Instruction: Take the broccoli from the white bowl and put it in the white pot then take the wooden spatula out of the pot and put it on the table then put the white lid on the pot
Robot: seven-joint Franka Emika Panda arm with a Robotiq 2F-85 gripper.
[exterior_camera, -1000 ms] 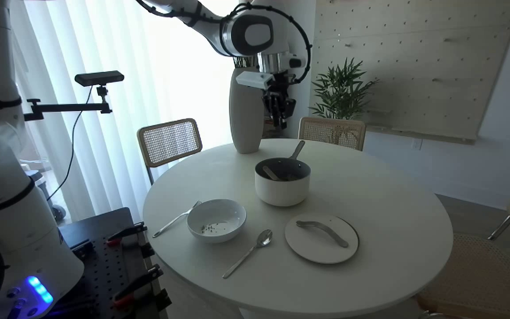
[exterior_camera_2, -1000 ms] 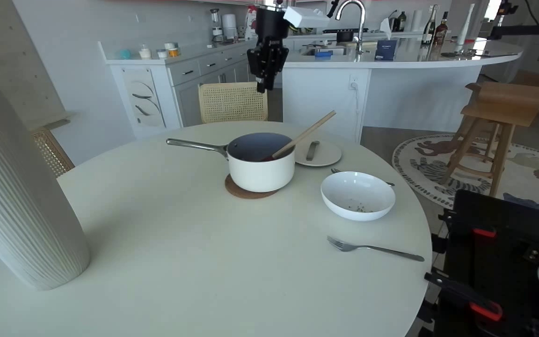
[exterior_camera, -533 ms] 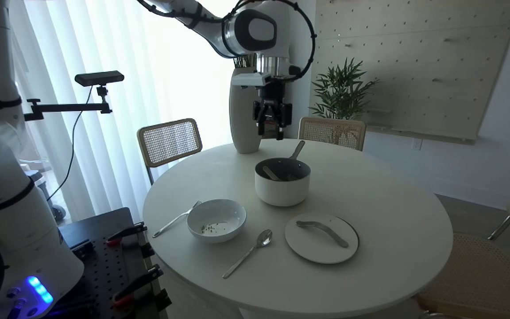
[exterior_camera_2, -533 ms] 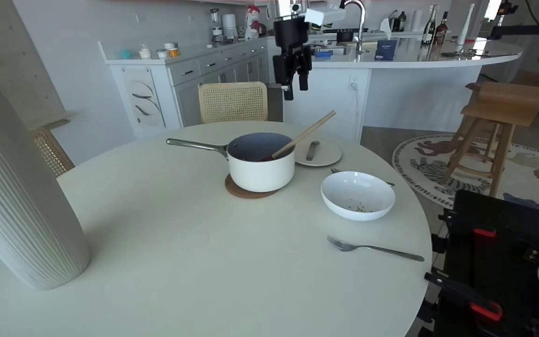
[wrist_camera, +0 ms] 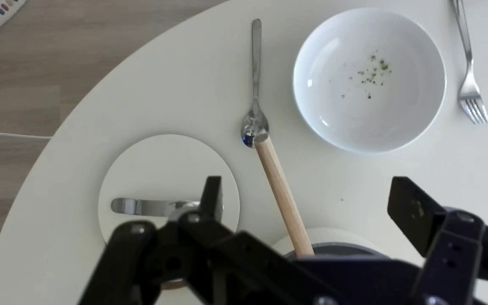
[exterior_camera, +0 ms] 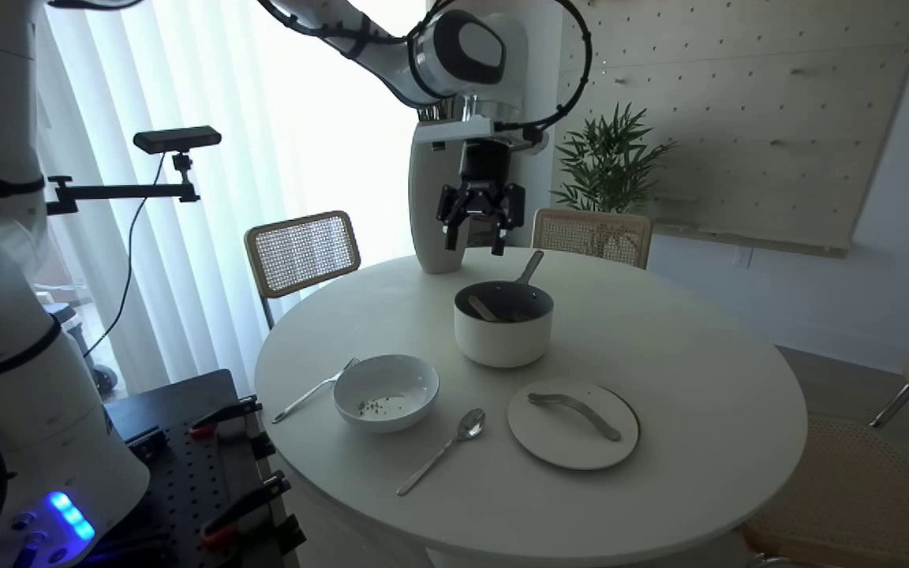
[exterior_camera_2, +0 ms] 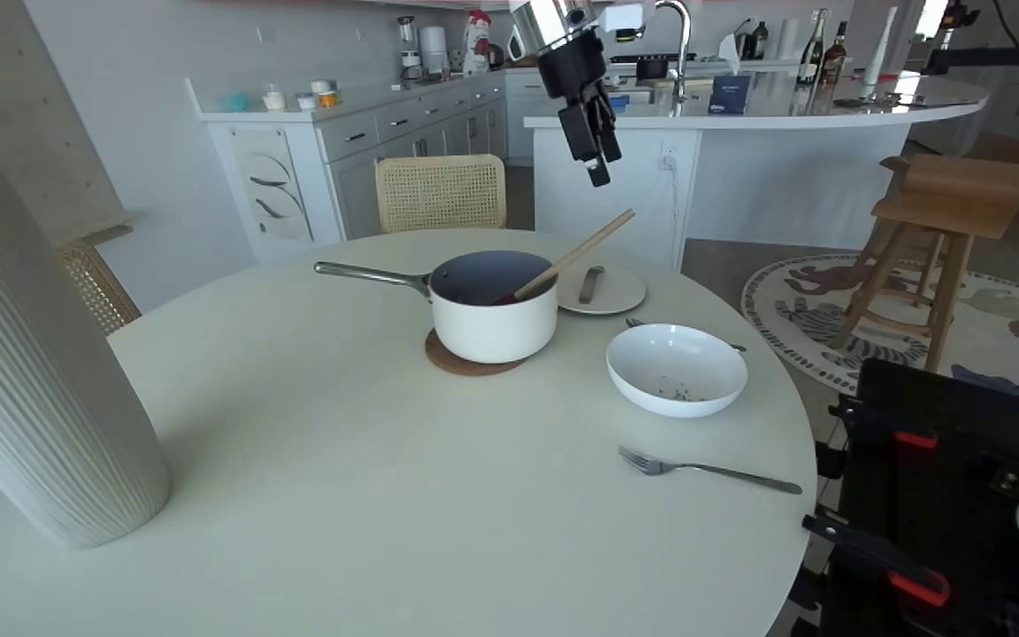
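My gripper hangs above the table near the white pot, its fingers wide apart and nothing between them. The wooden spatula leans in the pot, its handle sticking out over the rim; in the wrist view the handle passes below the gap between the fingers. Only small green crumbs show in the white bowl. The broccoli itself is hidden or out of view; the pot's inside is too dark to tell. The white lid, with its metal grip, lies flat on the table beside the pot.
Under the pot is a round brown mat. A spoon lies between bowl and lid, and a fork on the bowl's far side from it. A tall white vase stands behind the gripper in that exterior view.
The gripper's fingers have spread from nearly together to wide apart. The arm has turned the wrist and shifted, the gripper now tilted. Pot, spatula, bowl and lid have not moved.
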